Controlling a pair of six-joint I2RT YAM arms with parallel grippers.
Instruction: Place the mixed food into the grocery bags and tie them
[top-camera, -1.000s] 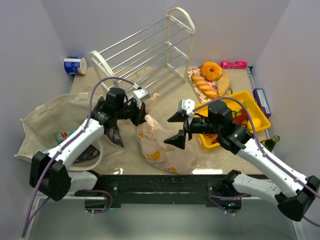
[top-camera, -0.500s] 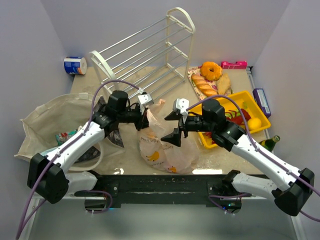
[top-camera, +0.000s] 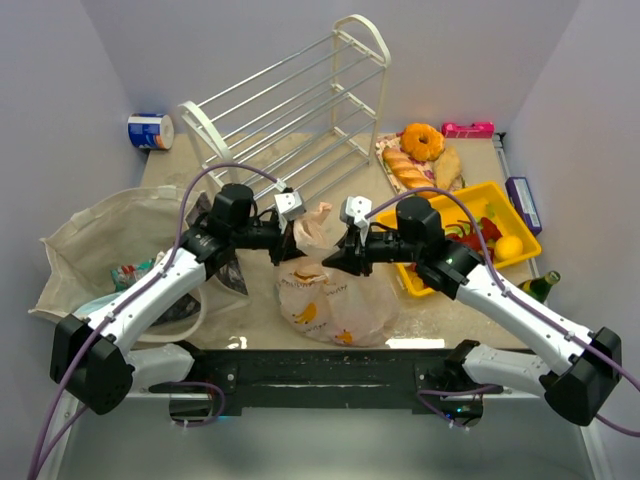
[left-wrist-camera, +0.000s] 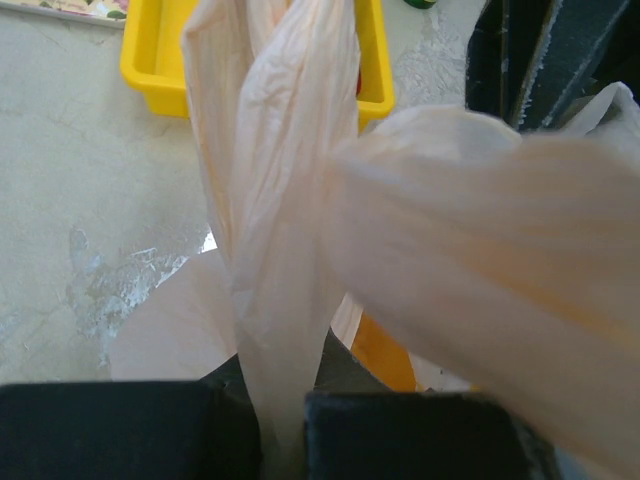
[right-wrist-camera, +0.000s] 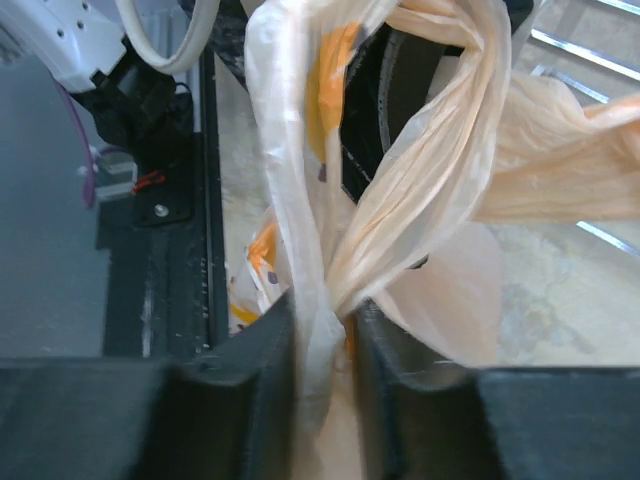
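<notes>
My left claw (top-camera: 292, 232) and right claw (top-camera: 336, 252) each pinch a twisted strip of the bag (top-camera: 325, 295). It's thin, crinkly, peach-pink with orange prints, sitting mid-bench (top-camera: 250, 305).

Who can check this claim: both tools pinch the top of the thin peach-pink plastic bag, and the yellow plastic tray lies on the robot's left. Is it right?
Not quite. The top view shows the yellow plastic tray lying on the robot's right. The rest holds: the left tool and the right tool both pinch the top of the thin peach-pink plastic bag.
</notes>
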